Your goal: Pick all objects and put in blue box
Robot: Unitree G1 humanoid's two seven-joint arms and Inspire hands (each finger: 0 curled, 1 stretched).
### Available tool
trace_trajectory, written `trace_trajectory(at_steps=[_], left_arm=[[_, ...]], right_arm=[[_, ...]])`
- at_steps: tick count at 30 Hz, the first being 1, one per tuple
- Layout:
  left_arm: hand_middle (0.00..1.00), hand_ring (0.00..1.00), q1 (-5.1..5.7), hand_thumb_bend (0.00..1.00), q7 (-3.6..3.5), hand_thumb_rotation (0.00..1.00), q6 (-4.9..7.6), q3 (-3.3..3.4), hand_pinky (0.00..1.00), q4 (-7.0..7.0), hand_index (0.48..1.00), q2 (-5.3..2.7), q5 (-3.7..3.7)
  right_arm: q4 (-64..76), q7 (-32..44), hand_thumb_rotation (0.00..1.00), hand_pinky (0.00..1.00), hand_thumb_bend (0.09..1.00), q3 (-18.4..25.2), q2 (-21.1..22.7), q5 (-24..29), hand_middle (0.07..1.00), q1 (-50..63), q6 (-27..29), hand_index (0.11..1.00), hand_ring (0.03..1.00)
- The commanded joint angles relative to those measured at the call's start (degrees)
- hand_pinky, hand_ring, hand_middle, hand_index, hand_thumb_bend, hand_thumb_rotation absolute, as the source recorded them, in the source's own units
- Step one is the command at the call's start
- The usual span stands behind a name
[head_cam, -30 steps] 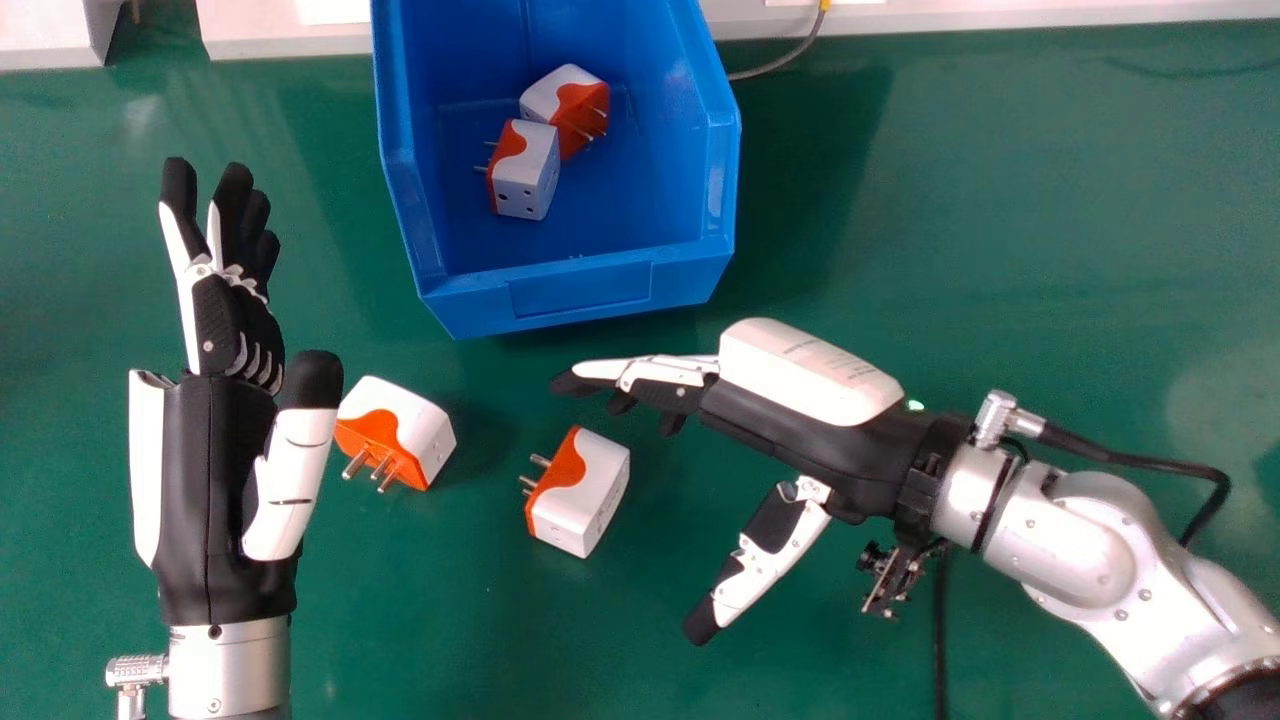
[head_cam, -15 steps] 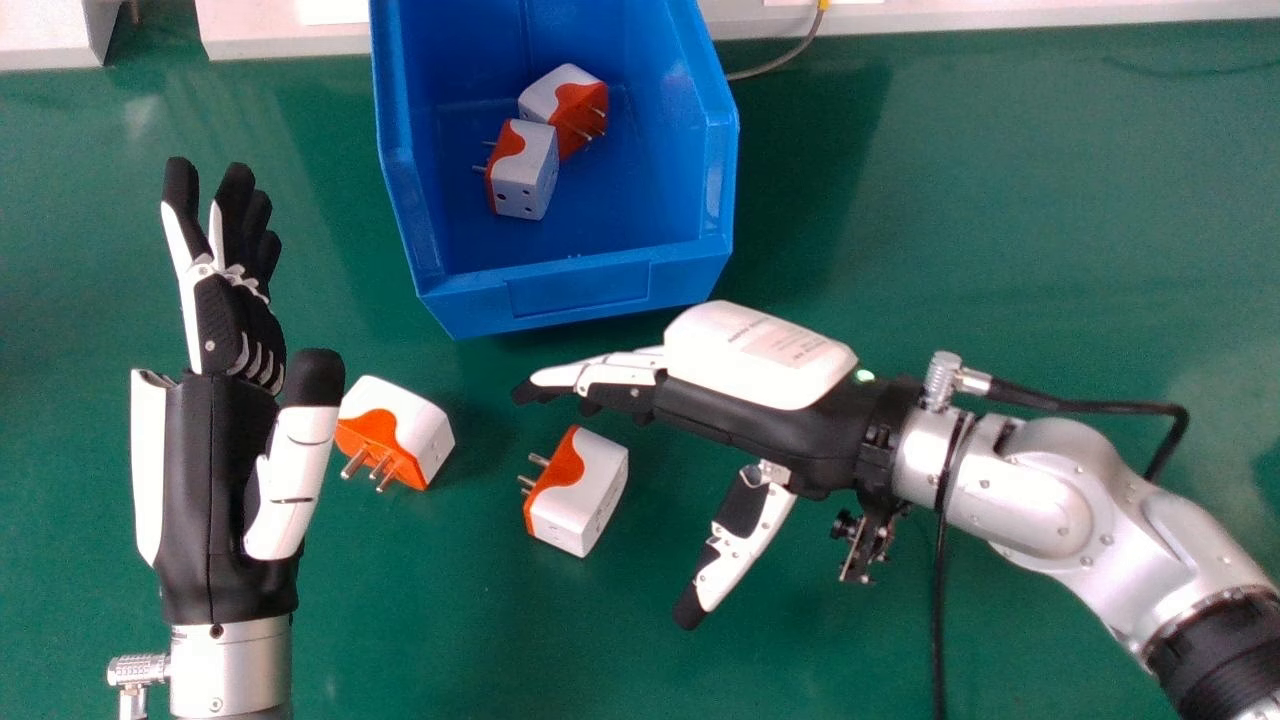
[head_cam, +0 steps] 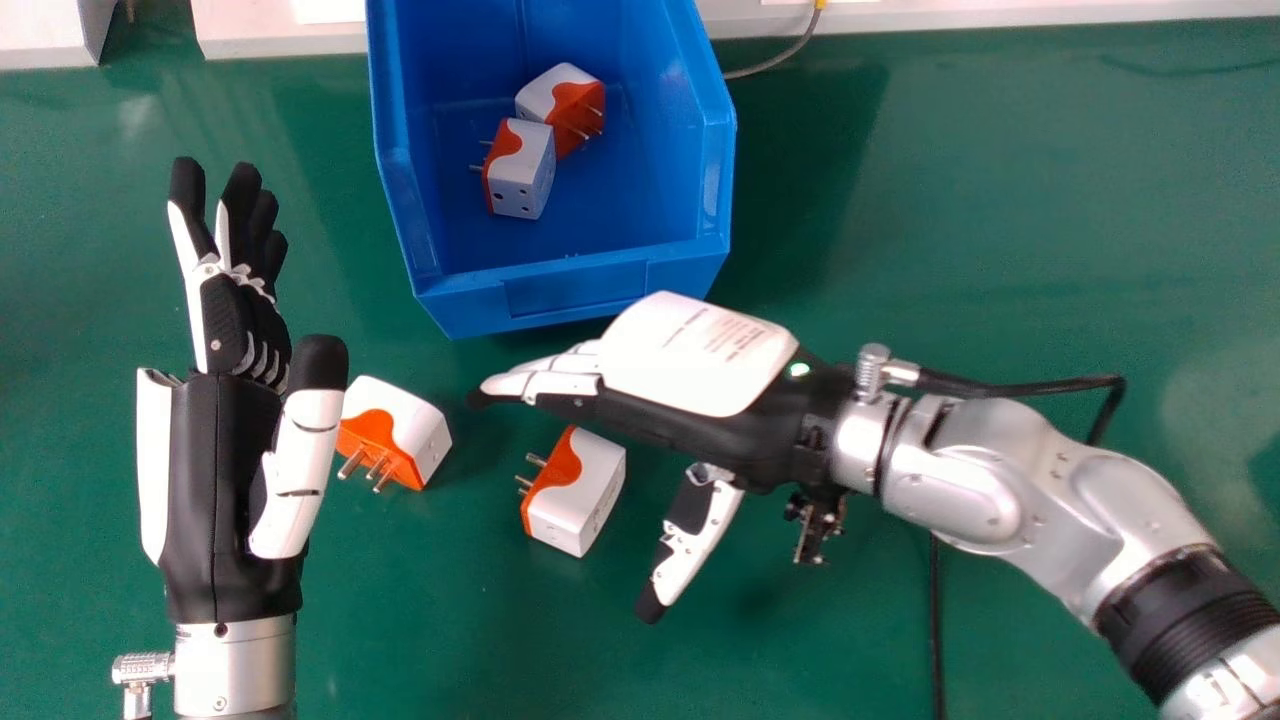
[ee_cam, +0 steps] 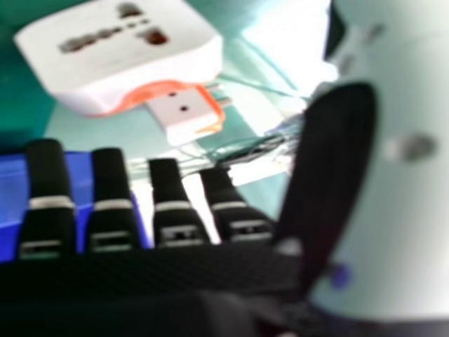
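Smooth, faintly glossy blue plastic of the box point(head_cam: 575, 290); smooth white-and-orange plastic of the adapters point(head_cam: 590, 490); silvery metal prongs point(head_cam: 531, 473).

Setting is looking like a robotics lab or workshop. Signs: a plain green counter point(head_cam: 1000, 200) is spreading under the work; a blue open-fronted box point(head_cam: 575, 290) is sitting on it; a grey cable point(head_cam: 790, 55) is running by a pale ledge point(head_cam: 280, 47); a silver robot arm point(head_cam: 950, 500) is carrying a plugged-in black cable point(head_cam: 1050, 386).

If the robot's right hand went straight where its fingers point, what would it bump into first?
Probably the plug beside the left hand. How high the right hand sits is unclear; it might pass over and meet the left thumb.
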State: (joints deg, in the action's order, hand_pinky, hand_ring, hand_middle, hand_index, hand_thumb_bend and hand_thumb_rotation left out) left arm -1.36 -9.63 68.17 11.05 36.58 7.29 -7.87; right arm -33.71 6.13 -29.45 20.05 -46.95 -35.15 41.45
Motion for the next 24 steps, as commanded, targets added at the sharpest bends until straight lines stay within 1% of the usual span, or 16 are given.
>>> trace_trajectory(at_steps=[1,5,10,16,21,24], left_arm=[[1.00,1.00,-0.28,0.53,0.20,0.82,0.74,0.11,1.00,-0.61,0.996,0.23,0.20],[1.00,1.00,-0.31,0.52,0.18,0.81,0.73,0.15,1.00,-0.60,0.992,0.31,0.23],[1.00,1.00,-0.38,0.50,0.14,0.81,0.48,0.01,1.00,-0.58,0.986,0.22,0.29],[1.00,1.00,-0.45,0.50,-0.12,0.81,0.13,-0.07,1.00,-0.80,0.980,0.48,-0.15],[1.00,1.00,-0.95,0.50,-0.17,0.81,0.17,-0.06,1.00,-0.30,0.975,0.51,-0.16],[1.00,1.00,-1.10,0.50,-0.07,0.81,0.12,-0.04,1.00,-0.28,0.974,0.43,-0.01]], right_arm=[[-0.17,-2.48,0.32,0.68,1.000,-1.45,-1.33,-1.60,0.876,-2.22,-0.73,0.894,0.825],[-1.71,-2.83,0.32,0.70,1.000,-4.49,-2.55,-4.40,0.879,-3.11,-2.02,0.893,0.831],[-3.11,-2.44,0.33,0.71,1.000,-7.29,-3.30,-6.64,0.890,-4.50,-4.09,0.899,0.838],[-4.09,-3.69,0.32,0.72,1.000,-9.90,-3.80,-9.01,0.905,-5.59,-6.30,0.906,0.848],[-6.46,-5.96,0.31,0.73,1.000,-12.01,-4.64,-11.40,0.911,-6.84,-8.13,0.908,0.851],[-7.13,-7.30,0.31,0.73,1.000,-12.67,-4.53,-12.22,0.914,-7.72,-8.70,0.909,0.854]])
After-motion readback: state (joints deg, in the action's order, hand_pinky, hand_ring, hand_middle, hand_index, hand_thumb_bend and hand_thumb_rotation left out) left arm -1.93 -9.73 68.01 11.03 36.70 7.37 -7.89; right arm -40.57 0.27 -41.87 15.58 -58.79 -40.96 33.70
